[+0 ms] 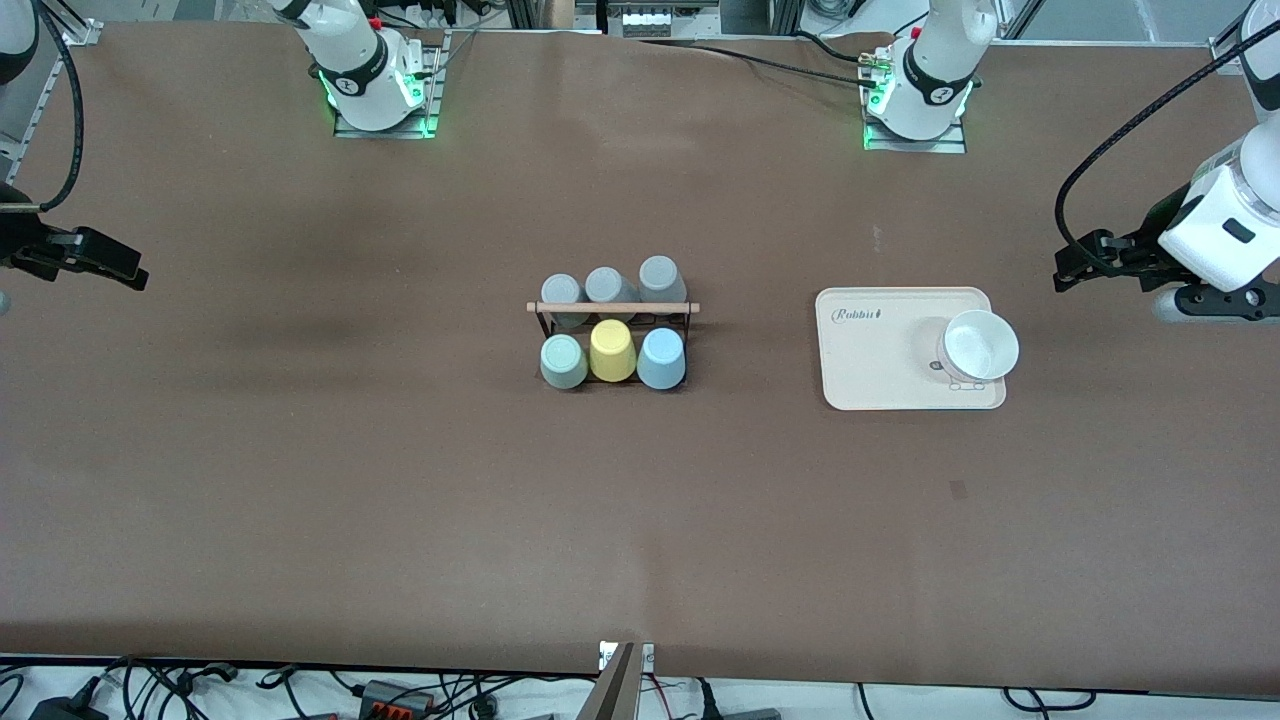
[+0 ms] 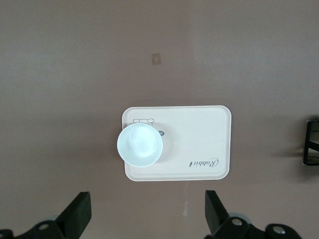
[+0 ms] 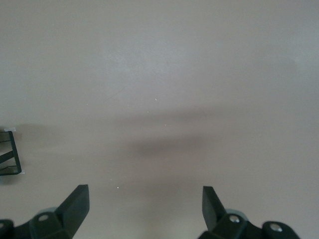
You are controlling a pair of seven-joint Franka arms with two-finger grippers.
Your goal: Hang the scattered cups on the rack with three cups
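The black wire rack (image 1: 612,307) with a wooden dowel across its top stands at the table's middle. The mint-green cup (image 1: 564,361) and the light blue cup (image 1: 661,358) sit upside down on its nearer row, with a yellow cup (image 1: 612,350) between them. Three grey cups (image 1: 606,285) fill the farther row. My left gripper (image 1: 1072,268) is open and empty, up over the table at the left arm's end; its wrist view (image 2: 148,214) looks down on the tray. My right gripper (image 1: 128,274) is open and empty over the right arm's end, above bare table in its wrist view (image 3: 144,209).
A cream rectangular tray (image 1: 880,370) lies between the rack and the left gripper, with a white cup (image 1: 978,346) standing upright on it. Both show in the left wrist view, the tray (image 2: 199,144) and the cup (image 2: 140,145). A rack corner (image 3: 10,152) shows in the right wrist view.
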